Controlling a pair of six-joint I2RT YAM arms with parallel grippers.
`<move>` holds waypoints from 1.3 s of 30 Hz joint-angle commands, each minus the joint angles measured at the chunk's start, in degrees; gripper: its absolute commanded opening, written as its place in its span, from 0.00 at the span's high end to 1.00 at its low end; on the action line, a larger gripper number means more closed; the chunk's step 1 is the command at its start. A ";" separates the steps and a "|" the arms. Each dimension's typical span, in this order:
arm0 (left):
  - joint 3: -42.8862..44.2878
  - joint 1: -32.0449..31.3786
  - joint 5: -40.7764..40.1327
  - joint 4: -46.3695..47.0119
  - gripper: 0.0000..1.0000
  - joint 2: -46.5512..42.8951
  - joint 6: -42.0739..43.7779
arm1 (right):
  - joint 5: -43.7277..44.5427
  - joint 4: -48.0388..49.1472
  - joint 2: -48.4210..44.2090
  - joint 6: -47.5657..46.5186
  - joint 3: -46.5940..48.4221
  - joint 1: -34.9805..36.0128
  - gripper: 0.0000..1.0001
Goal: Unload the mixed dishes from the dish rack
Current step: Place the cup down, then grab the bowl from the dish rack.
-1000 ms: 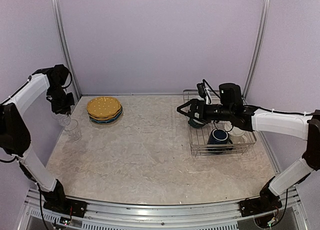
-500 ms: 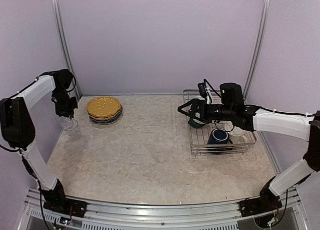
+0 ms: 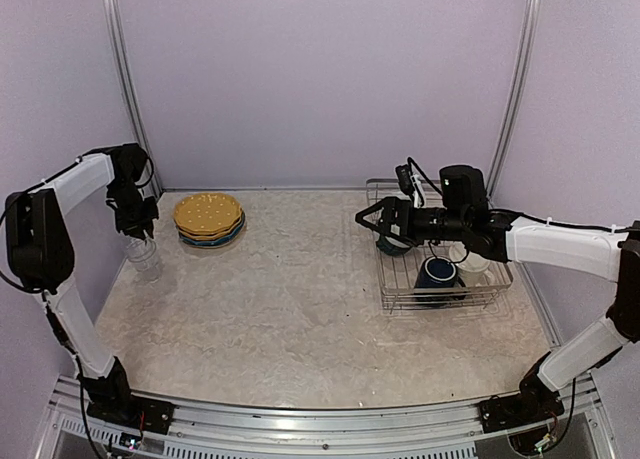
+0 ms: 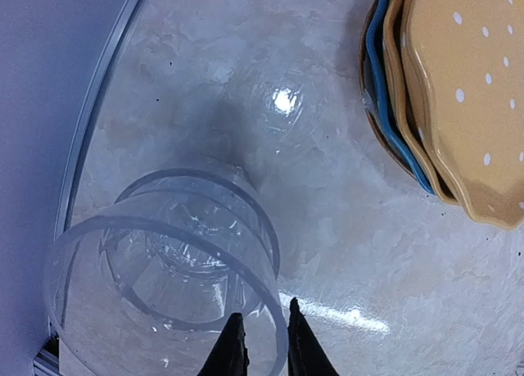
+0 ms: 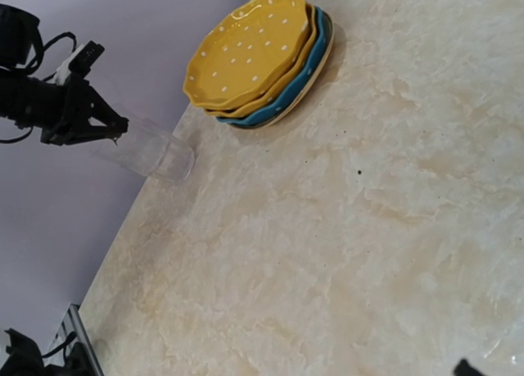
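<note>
1. Left gripper [image 4: 264,347] hangs over the clear glasses [image 4: 164,253] at the left edge of the table [image 3: 300,319]. Its fingers [image 4: 233,353] narrowly straddle the upper glass's wall (whether they pinch it cannot be told).
2. Spotted plates [image 3: 208,216] sit stacked nearby.
3. Right gripper [image 3: 370,227], jaws wide apart, hovers at the dish rack [image 3: 400,301], which holds a navy mug [image 3: 437,272].

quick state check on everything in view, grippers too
plates: stacked flat on table, yellow on top
top glass: upright, nested in another glass
left gripper: fingers straddle its rim, grip unclear
right gripper: open, empty, above dish rack edge
navy mug: in the rack
pale dish: in rack, partly hidden
</note>
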 commanded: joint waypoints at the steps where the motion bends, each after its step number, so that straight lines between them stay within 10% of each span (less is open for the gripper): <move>1: -1.35 0.65 0.69 1.40 0.79 0.77 0.18 | 0.62 -0.42 0.59 -0.13 -0.05 -0.75 0.01; 18: -0.39 -0.16 7.91 0.15 0.33 -12.48 0.00 | 4.15 -6.52 0.75 -3.95 2.83 -1.08 0.01; 39: -13.11 -16.15 19.75 8.64 0.20 -29.06 -8.88 | 13.97 -17.45 -0.21 -6.96 5.39 -11.08 0.01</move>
